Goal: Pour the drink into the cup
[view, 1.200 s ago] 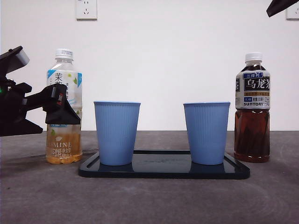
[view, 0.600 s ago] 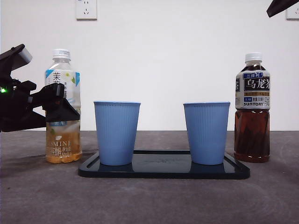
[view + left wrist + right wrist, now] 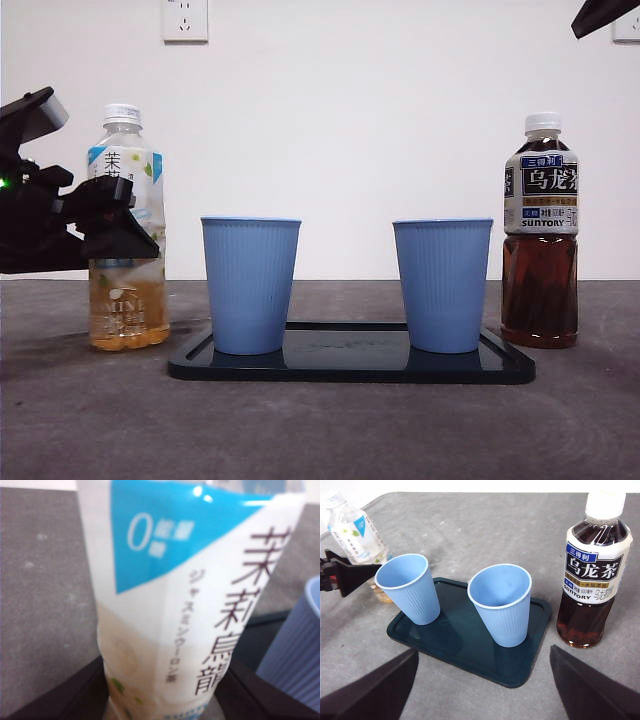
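Jasmine tea bottle (image 3: 126, 225) stands upright, long axis vertical, white cap on top, label text facing the left wrist camera; pale yellow liquid fills only the lower part. Its base looks at or just off the table (image 3: 320, 420), can't tell which from the front view.

Left gripper (image 3: 112, 222) comes in level from the side, arm body dark and horizontal, jaws clamped around the bottle's label band at mid height. In the left wrist view both black jaws sit tight against either side of the bottle (image 3: 190, 595), which fills the gap between them.

Just past the held bottle, away from the left arm, is the near blue cup (image 3: 250, 285), upright, open mouth up, on the dark tray (image 3: 350, 366). Second blue cup (image 3: 442, 285) stands on the same tray further along, apart from the first. Beyond it, off the tray, the dark oolong tea bottle (image 3: 540, 230) is upright, capped, nearly full.

Right gripper (image 3: 480, 700) hangs high, looking down on both cups; jaws spread wide, nothing between them. In the front view it is only a black tip (image 3: 605, 14) at a top corner.

Count: two bottles, two cups, one tray, two wall sockets (image 3: 184, 19).
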{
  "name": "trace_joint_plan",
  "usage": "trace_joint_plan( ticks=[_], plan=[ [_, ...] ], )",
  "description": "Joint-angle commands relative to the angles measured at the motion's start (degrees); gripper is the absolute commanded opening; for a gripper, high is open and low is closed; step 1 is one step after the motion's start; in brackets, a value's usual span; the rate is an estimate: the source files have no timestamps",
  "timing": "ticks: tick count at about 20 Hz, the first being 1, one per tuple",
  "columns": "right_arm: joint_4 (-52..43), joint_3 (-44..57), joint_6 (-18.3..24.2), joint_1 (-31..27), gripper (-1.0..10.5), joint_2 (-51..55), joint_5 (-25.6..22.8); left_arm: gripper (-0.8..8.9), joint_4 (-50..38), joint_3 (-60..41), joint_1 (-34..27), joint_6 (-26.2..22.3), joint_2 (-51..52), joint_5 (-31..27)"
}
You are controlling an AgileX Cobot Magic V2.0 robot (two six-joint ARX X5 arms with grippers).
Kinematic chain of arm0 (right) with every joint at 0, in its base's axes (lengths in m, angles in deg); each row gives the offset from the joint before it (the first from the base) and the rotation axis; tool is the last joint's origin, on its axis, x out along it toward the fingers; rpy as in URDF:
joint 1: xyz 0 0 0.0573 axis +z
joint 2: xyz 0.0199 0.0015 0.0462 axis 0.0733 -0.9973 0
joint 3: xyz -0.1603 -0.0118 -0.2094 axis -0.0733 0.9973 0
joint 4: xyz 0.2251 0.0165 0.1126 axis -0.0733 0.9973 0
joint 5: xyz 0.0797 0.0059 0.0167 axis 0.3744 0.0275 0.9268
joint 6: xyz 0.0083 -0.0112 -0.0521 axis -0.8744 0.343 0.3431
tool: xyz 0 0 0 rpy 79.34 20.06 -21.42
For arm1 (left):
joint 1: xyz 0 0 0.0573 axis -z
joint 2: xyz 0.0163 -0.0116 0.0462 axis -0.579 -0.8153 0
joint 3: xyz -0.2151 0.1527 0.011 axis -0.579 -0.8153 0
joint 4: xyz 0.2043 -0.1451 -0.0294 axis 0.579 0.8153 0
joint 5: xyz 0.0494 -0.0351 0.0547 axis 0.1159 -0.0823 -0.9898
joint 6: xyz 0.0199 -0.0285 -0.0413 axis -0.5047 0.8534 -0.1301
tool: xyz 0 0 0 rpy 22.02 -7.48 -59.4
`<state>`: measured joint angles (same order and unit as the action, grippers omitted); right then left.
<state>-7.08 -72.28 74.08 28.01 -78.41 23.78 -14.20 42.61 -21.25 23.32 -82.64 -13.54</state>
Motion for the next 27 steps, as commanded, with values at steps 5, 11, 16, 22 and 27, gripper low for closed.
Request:
trace_joint_plan(
  ticks=[5,11,16,22,27],
  plan=[
    [-0.2,-0.3,1.8,0.4,4.2,-0.1,-0.2,2.43,32.1,14.8,0.1,-16.3,11.1,-0.1],
    [-0.2,-0.3,3.1,0.4,4.2,-0.1,-0.2,2.39,60.2,28.3,0.2,-33.0,17.1,-6.3],
    [-0.2,-0.3,3.1,0.4,4.2,-0.1,-0.1,2.36,75.2,37.0,2.0,-47.0,18.0,-17.8],
    [-0.2,-0.3,4.8,0.4,4.2,-0.1,0.2,2.12,76.7,38.8,8.8,-59.7,17.8,-30.4],
    [-0.2,-0.3,4.9,0.4,4.2,0.0,0.3,2.12,76.7,38.8,11.9,-64.6,16.4,-36.5]
  ],
)
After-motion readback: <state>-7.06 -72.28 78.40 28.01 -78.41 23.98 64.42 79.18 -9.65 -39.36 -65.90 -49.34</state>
